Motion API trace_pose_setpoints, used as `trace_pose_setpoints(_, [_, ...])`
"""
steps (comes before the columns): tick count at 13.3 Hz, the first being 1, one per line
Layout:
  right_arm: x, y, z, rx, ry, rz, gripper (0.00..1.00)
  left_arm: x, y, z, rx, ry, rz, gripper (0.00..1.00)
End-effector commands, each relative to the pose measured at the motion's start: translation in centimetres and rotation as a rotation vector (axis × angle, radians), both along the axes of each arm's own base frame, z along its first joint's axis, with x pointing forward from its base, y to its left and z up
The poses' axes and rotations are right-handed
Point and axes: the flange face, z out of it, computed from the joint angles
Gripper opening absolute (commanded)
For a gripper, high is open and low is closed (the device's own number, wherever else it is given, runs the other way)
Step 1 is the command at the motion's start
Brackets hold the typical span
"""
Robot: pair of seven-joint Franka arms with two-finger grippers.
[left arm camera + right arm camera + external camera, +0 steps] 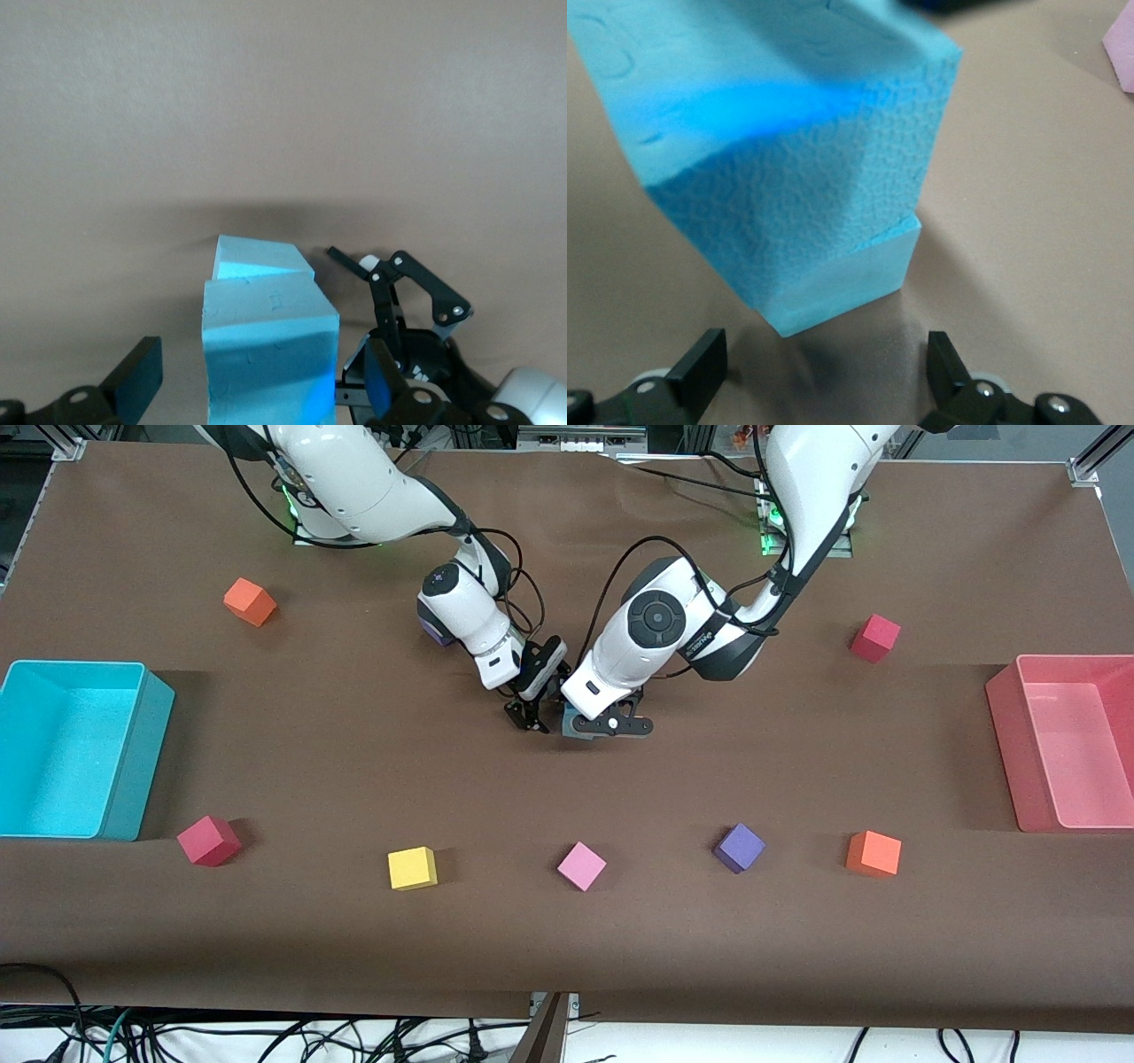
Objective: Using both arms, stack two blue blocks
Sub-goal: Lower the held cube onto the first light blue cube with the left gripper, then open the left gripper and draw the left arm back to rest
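Note:
Two sky-blue blocks are stacked mid-table, the upper block (pixel 270 354) resting on the lower block (pixel 261 257) and turned slightly against it. In the right wrist view the upper block (pixel 780 133) overhangs the lower block (pixel 850 283). My left gripper (pixel 263 381) is open above the upper block. My right gripper (pixel 824 367) is open beside the stack with only table between its fingers. In the front view the left gripper (pixel 611 726) and right gripper (pixel 529 717) hide most of the stack.
A cyan bin (pixel 71 748) stands at the right arm's end and a pink bin (pixel 1072 740) at the left arm's end. Near the front camera lie red (pixel 209 841), yellow (pixel 413 868), pink (pixel 582 865), purple (pixel 739 847) and orange (pixel 873 854) cubes. Nearer the bases lie an orange cube (pixel 250 601) and a red cube (pixel 875 638).

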Motion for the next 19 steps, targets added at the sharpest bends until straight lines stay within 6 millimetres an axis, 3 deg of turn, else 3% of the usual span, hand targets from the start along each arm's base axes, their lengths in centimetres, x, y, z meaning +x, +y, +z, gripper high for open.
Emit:
trace_pose_setpoints(1, [0.1, -0.3, 0.1, 0.005, -0.014, 0.010, 1.00, 1.1, 2.0, 3.4, 0.010, -0.015, 0.020, 1.00])
trace_pose_setpoints(6, [0.3, -0.2, 0.5, 0.010, -0.018, 0.006, 1.00, 0.5, 4.1, 9.9, 0.079, 0.005, -0.002, 1.00])
trace_pose_setpoints(9, [0.4, -0.2, 0.6, 0.009, -0.012, -0.002, 1.00, 1.8, 6.2, 15.2, 0.133, 0.061, -0.083, 1.00])
trace_pose_setpoints(12, [0.3, 0.0, 0.8, 0.007, -0.009, -0.001, 1.00, 2.2, 8.0, 18.6, 0.159, 0.072, -0.105, 1.00])
trace_pose_setpoints(15, [0.7, 0.3, 1.7, -0.024, 0.013, -0.002, 1.00, 2.1, 11.9, 21.6, 0.165, 0.025, -0.164, 1.00])
trace_pose_setpoints(19, [1.4, 0.9, 4.2, -0.064, 0.042, -0.012, 1.00, 1.2, 20.7, 25.0, 0.215, -0.034, -0.172, 1.00])
